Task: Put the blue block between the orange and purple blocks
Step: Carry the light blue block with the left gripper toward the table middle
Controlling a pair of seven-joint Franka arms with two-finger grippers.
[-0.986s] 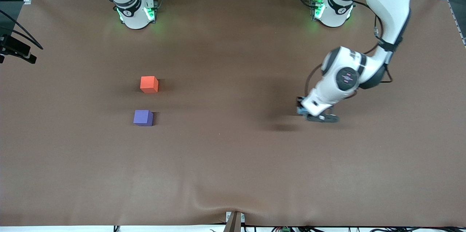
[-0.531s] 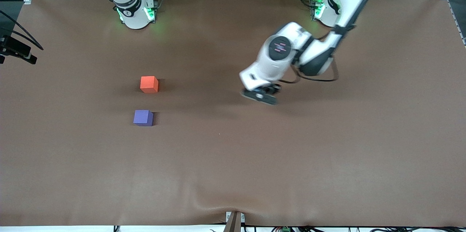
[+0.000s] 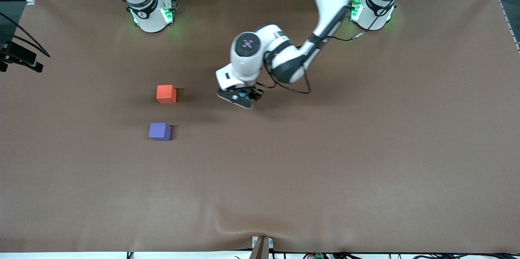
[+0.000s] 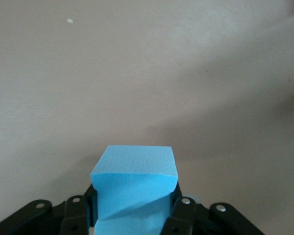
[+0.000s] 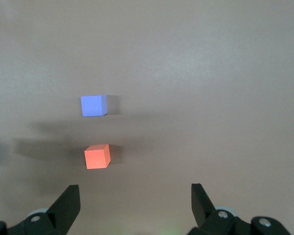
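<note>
Item: small light sky-blue matte cube, the blue block (image 4: 134, 188). Seated between the jaws of the left gripper (image 3: 240, 96), one jaw pressed on each of two facing sides; the cube's end stands out past the fingertips. Carried in the air above bare brown counter (image 3: 325, 169), toward the middle of its length.

Item: small orange-red matte cube, the orange block (image 3: 166, 94). Resting on the counter, toward the right arm's end.

Item: small violet-purple matte cube, the purple block (image 3: 159, 131). Resting on the counter, nearer the front camera than the orange block, apart from it with a gap between.

Item: right gripper (image 5: 134, 198). Waiting high above both cubes, jaws spread wide, grasping nothing.
</note>
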